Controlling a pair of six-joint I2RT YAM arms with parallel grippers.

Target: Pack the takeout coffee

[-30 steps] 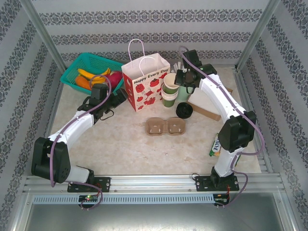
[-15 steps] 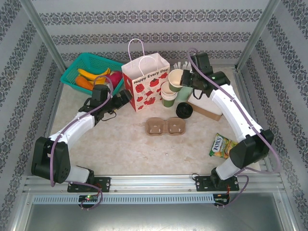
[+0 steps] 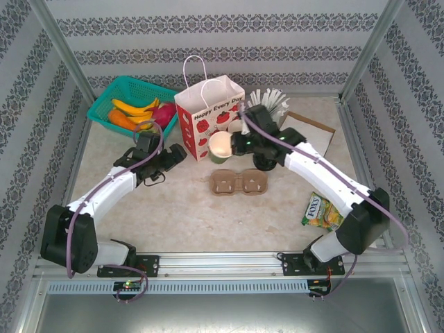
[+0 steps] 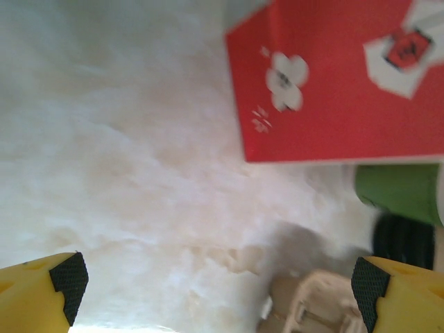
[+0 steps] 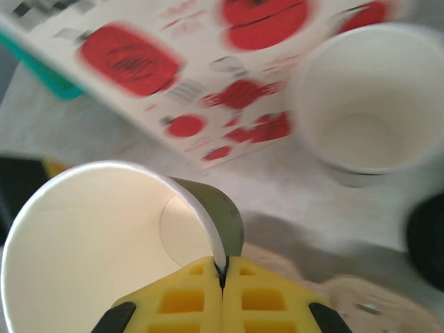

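The takeout coffee is a dark green paper cup (image 3: pixel 220 146) with a white inside (image 5: pixel 90 250). It hangs tilted in front of the paper bag, just above and behind the left pocket of the brown pulp carrier tray (image 3: pixel 239 183). My right gripper (image 3: pixel 235 143) is shut on its rim (image 5: pixel 223 269), one finger inside and one outside. My left gripper (image 3: pixel 171 154) stands open low over the table left of the bag, nothing between its fingers (image 4: pixel 216 291). The tray's corner (image 4: pixel 312 305) lies ahead of it, to the right.
A white bag with red strawberries (image 3: pixel 208 118) stands upright behind the tray. Beside it are more cups (image 5: pixel 374 104) and a black lid (image 3: pixel 266 161). White straws (image 3: pixel 269 99) stand behind. A teal basket of fruit (image 3: pixel 121 94) is back left, a snack packet (image 3: pixel 321 211) front right.
My right arm has carried the cup from the stack by the bag leftward and down, to just above the carrier tray. The left gripper has drifted slightly nearer, still open.
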